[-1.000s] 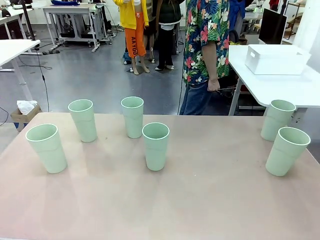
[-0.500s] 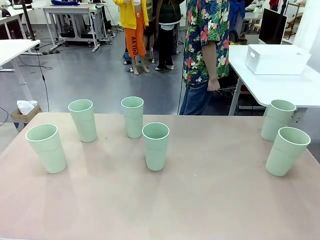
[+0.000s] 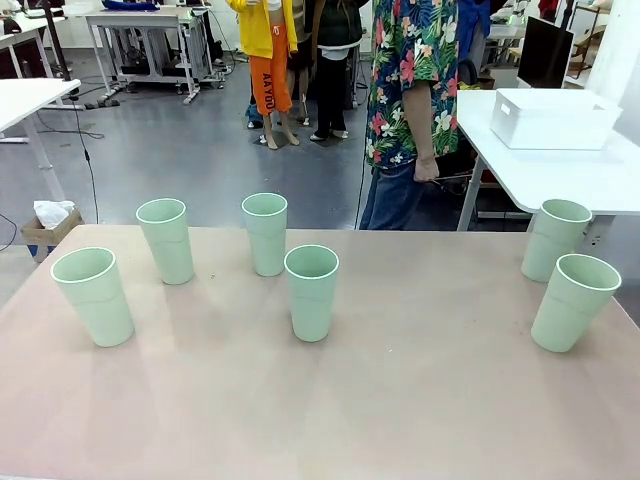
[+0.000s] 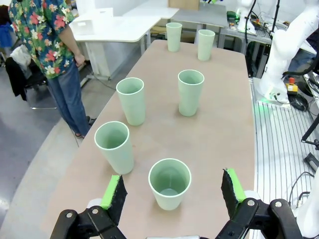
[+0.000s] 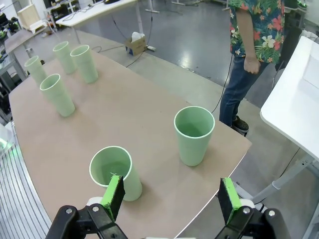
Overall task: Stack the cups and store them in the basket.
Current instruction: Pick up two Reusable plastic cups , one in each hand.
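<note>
Partly hidden cup (image 5: 110, 167) behind spread right jaws, basket (image 3: 553, 118) well apart

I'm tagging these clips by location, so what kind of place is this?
Likely a robotics lab: a white robot arm stands by the table, more workbenches stand on the open grey floor, and cables trail there.

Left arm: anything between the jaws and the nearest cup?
Nothing visible. The left gripper hangs with its jaws open, and the nearest cup stands upright, lined up between them with only air in the gap. The next cup stands apart to one side, clear of the path.
</note>
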You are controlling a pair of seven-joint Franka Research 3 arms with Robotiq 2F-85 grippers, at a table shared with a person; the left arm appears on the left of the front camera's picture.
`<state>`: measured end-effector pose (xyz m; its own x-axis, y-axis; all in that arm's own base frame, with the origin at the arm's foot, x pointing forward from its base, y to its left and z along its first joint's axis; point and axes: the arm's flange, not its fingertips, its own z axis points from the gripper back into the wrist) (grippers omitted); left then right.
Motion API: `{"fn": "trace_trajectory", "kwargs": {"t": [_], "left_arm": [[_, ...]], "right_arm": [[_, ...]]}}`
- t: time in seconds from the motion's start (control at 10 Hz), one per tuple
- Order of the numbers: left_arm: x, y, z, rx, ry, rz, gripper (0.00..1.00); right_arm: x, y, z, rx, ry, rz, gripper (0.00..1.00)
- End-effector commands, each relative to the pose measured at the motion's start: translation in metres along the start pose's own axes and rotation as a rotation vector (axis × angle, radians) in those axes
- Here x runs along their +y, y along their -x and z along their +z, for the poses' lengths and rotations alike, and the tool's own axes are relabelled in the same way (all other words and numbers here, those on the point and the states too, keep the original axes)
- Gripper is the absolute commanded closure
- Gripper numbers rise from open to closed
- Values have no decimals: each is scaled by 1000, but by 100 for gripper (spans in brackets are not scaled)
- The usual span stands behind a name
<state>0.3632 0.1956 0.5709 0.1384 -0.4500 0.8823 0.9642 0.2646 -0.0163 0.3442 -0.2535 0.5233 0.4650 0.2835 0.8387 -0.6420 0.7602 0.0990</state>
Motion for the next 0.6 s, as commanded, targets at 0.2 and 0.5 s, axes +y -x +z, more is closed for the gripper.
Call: {"fn": "trace_trajectory", "kwargs": {"t": [0.2,0.5], "left_arm": [[-1,0,1,-9,6,-1,0],[-1,0,1,-9,6,-1,0]], "right_arm": [[-2,0,1,-26,-4,24,0],[-2,0,1,-26,-4,24,0]]}}
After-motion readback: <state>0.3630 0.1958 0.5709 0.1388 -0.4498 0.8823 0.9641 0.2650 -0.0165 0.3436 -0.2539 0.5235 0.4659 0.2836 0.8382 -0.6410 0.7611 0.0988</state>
